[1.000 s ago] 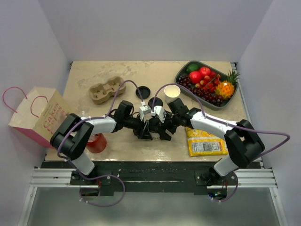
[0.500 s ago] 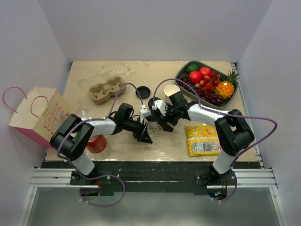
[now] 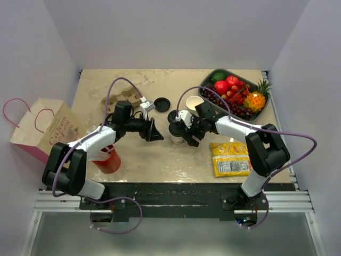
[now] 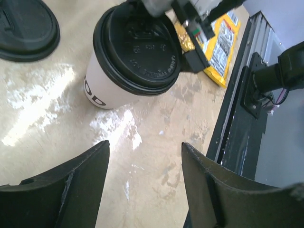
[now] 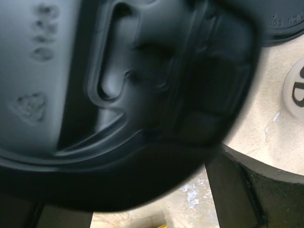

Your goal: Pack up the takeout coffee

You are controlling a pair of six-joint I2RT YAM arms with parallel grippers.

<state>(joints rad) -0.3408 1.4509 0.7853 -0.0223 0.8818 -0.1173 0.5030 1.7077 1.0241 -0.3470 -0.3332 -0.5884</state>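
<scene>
I have the takeout coffee [image 3: 175, 132] upright near the middle of the desk [image 3: 154, 160], under my right fingers [image 5: 242, 190]. They are spread wide astride its lid [image 5: 118, 95] — gripping or not, I cannot tell. My left fingers [image 4: 71, 190] hang open with the cup at their 3 o'clock, so the right arm is nearer.

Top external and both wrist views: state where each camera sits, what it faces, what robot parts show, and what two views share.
Top external: above and behind the bases, looking down on the table; both arms, left end effector and right end effector show.
Left wrist: on the left arm, facing down and rightward at the coffee; its two fingers frame the bottom.
Right wrist: close above the coffee's lid, filling the frame; one finger shows lower right.
Shared: top and left wrist both show coffee, spare lid, yellow bag.
</scene>
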